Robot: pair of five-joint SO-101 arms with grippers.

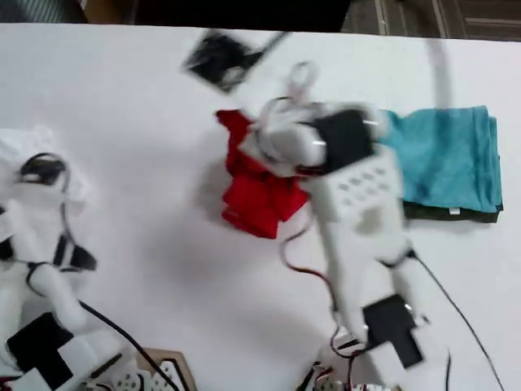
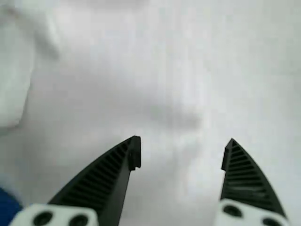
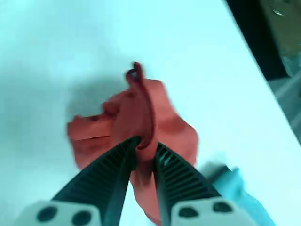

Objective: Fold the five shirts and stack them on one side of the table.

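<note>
My right claw (image 3: 143,153) is clamped on a ridge of the red shirt (image 3: 136,113), with a fold of fabric pinched right between the tips. The rest of that shirt lies crumpled in a heap on the white counter (image 1: 146,244), roughly mid-counter in the high view, partly under my right arm (image 1: 358,195). Over on that arm's side there's a folded teal shirt (image 1: 448,155) sitting on top of a dark folded one (image 1: 452,213). They're near the red one, but I can't tell if they touch because the arm covers the gap. Near the far edge there's a dark thing (image 1: 220,59), too blurry to call. My left claw (image 2: 181,150) has its tips wide apart over a plain white surface, well away from the red shirt.
</note>
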